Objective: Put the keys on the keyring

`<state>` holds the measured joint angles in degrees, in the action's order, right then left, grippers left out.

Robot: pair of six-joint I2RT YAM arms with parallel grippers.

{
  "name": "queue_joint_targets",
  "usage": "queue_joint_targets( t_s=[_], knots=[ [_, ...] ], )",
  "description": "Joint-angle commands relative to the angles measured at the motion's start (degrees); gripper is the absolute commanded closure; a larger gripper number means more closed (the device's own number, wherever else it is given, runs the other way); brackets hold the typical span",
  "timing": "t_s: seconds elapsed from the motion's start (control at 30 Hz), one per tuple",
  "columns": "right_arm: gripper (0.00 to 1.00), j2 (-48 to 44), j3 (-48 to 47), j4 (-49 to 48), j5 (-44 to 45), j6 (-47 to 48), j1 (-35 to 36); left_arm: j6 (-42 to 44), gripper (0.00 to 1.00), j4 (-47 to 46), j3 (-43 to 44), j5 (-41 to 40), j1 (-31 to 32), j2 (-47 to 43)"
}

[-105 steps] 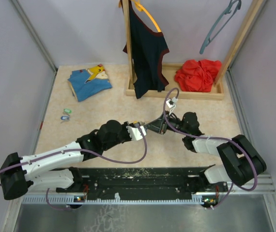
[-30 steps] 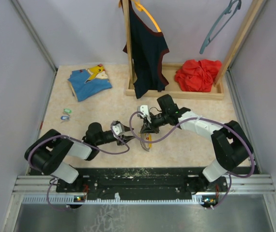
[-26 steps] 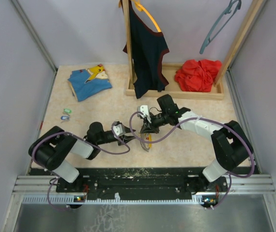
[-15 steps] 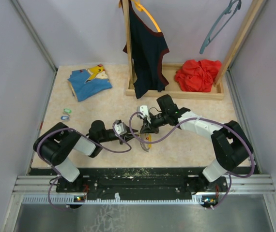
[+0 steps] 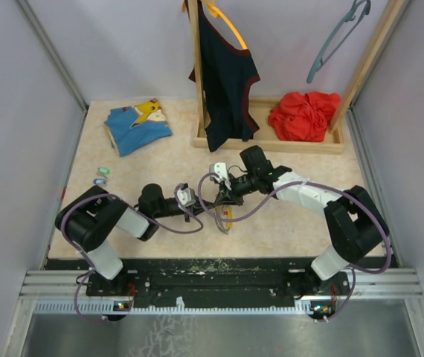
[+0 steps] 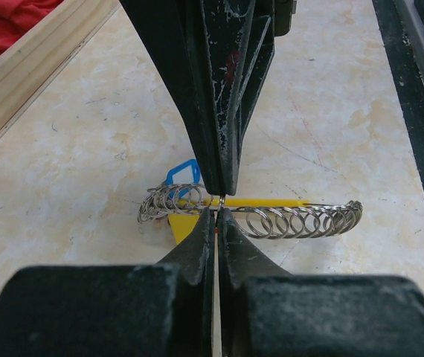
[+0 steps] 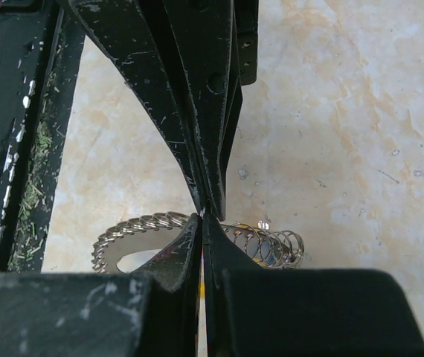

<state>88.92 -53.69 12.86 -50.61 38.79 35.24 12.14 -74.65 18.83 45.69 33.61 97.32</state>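
The keyring [image 6: 301, 219] is a coiled grey wire loop held up off the table, with a yellow tag [image 5: 228, 217] and a small blue tab [image 6: 182, 175]. My left gripper [image 6: 217, 212] is shut, its tips pinching the ring's wire. My right gripper [image 7: 203, 216] meets it tip to tip from the opposite side, also shut on the wire. In the top view the left gripper [image 5: 203, 203] and right gripper [image 5: 222, 198] touch over the ring at the table's middle. The keys, one mint green [image 5: 103, 170] and one blue [image 5: 99, 180], lie apart at the far left.
A folded blue shirt [image 5: 137, 126] lies at the back left. A wooden rack [image 5: 268, 143] at the back carries a dark top [image 5: 225, 74] and a red cloth [image 5: 305, 115]. Walls close both sides; a black rail [image 5: 219, 271] runs along the near edge.
My left gripper has slid right to the ring and its jaws have closed on the wire. The right gripper has moved down and a little sideways, shut.
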Motion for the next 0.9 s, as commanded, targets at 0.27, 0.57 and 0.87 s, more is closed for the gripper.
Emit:
queue_joint_targets(
  t_s=[0.27, 0.57, 0.87],
  knots=[
    [0.93, -4.30, 3.20, -5.56, 3.13, -3.08, 0.88, 3.36, 1.00, 12.99, 1.36, -2.74, 0.06, -6.50],
    [0.75, -9.52, 9.36, -14.15, 7.65, -4.12, 0.88, 9.49, 1.00, 37.03, 7.89, -3.84, 0.10, -12.96],
    [0.74, -8.32, 11.87, -23.29, 7.12, -5.34, 0.88, 12.92, 1.00, 48.96, 12.55, -6.68, 1.95, -15.31]
  ],
)
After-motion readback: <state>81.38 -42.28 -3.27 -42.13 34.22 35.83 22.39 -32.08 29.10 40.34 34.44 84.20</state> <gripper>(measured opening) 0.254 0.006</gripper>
